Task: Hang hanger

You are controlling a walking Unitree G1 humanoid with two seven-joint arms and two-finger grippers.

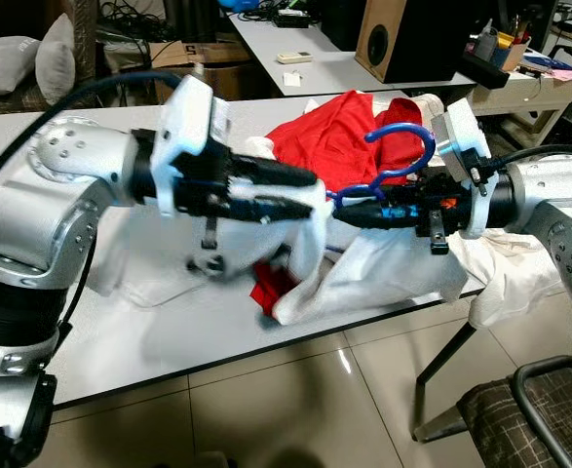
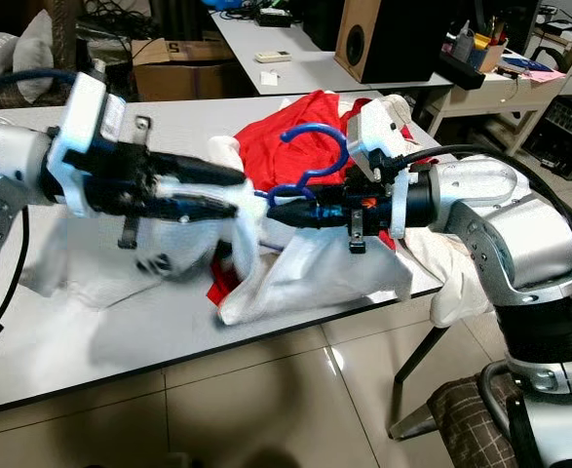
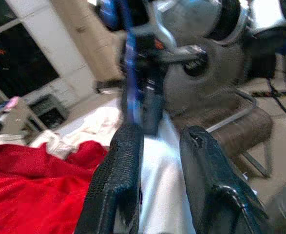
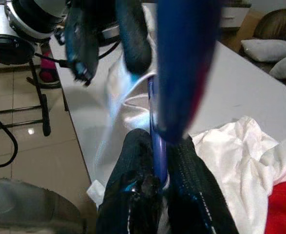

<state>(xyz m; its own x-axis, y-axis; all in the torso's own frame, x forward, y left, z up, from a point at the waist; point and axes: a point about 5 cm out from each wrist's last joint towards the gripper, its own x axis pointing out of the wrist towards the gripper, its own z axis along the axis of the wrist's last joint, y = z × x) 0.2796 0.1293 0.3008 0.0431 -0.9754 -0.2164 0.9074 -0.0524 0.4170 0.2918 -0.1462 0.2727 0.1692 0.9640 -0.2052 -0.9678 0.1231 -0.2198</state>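
Observation:
A blue plastic hanger (image 1: 414, 130) is held above the table, hook up, with my right gripper (image 1: 349, 212) shut on its neck; the right wrist view shows the blue shaft (image 4: 158, 146) clamped between the fingers. A white garment (image 1: 383, 263) hangs by the hanger, with my left gripper (image 1: 303, 190) open around it just left of the hanger; white cloth lies between its fingers (image 3: 116, 185). The two grippers almost meet tip to tip. A red garment (image 1: 324, 132) lies on the table behind them.
The grey table (image 1: 120, 341) has its front edge close below the cloth. A chair with a checked seat (image 1: 549, 409) stands at the lower right. Behind, another desk carries a wooden speaker (image 1: 383, 39) and small items.

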